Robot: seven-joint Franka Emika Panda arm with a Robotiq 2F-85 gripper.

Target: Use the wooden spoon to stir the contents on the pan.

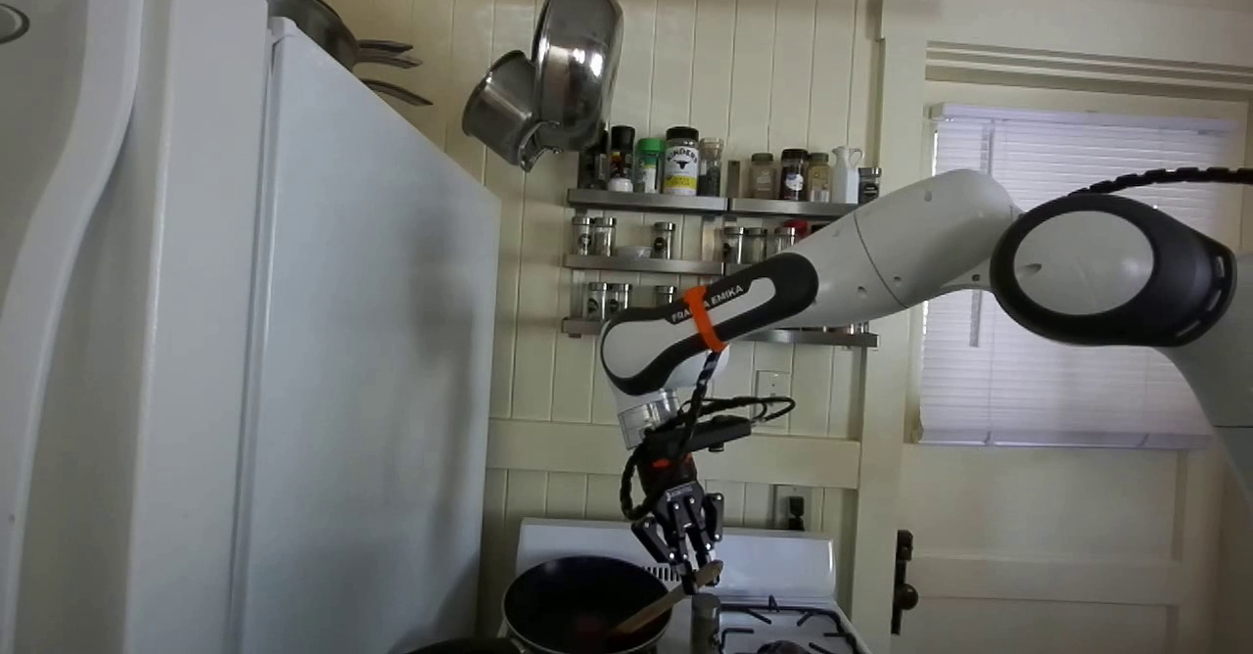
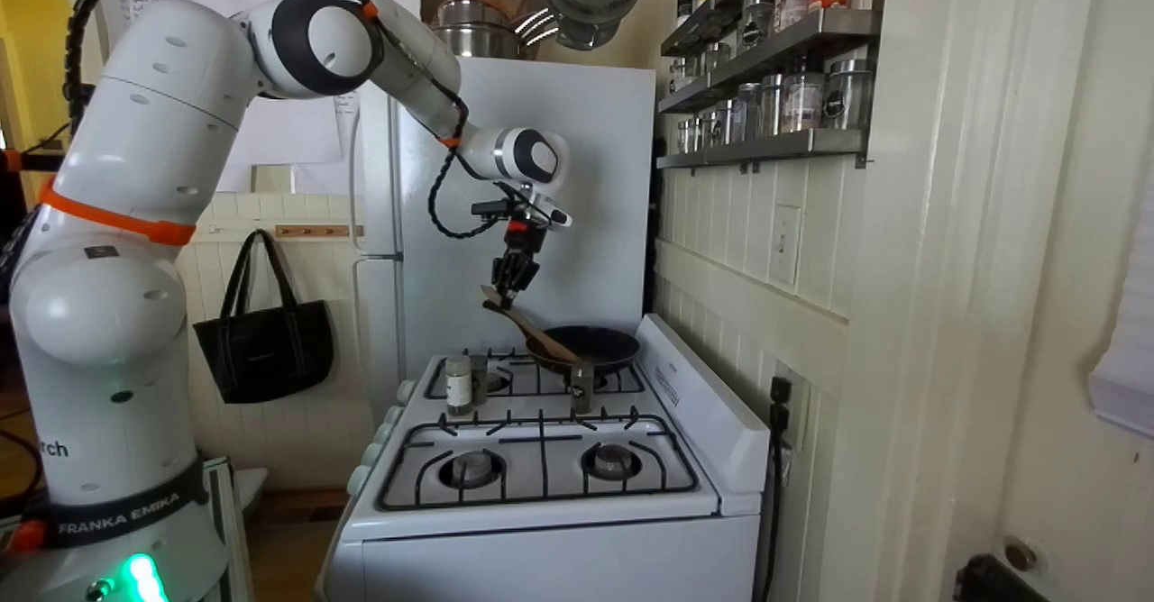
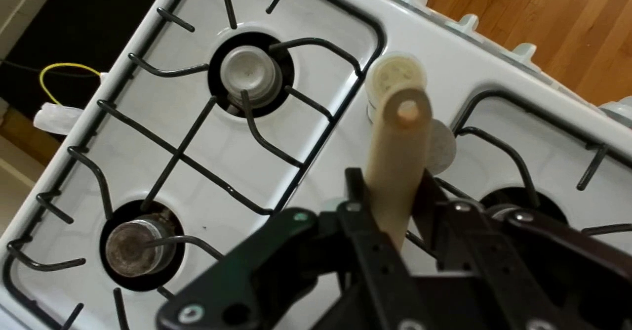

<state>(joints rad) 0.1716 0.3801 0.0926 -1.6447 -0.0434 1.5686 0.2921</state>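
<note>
My gripper (image 1: 697, 576) is shut on the handle of the wooden spoon (image 1: 651, 614), above the stove. It shows the same in an exterior view, where the gripper (image 2: 506, 299) holds the light-tan spoon (image 2: 538, 332) tilted. In the wrist view the spoon's handle end (image 3: 399, 147) sticks out past the fingertips (image 3: 391, 183), with a hole in it. The spoon's lower end reaches down into the black pan (image 1: 563, 583), which sits on a back burner (image 2: 613, 344). The pan's inside is dark, and its contents cannot be made out. The pan is out of the wrist view.
A jar (image 2: 458, 387) and another jar (image 2: 581, 389) stand on the white stove (image 2: 559, 516) near the pan. The steel knob-like jar top (image 1: 705, 620) is just beside the gripper. The fridge (image 1: 377, 390) and the stove's back panel (image 2: 703, 395) bound the pan's sides.
</note>
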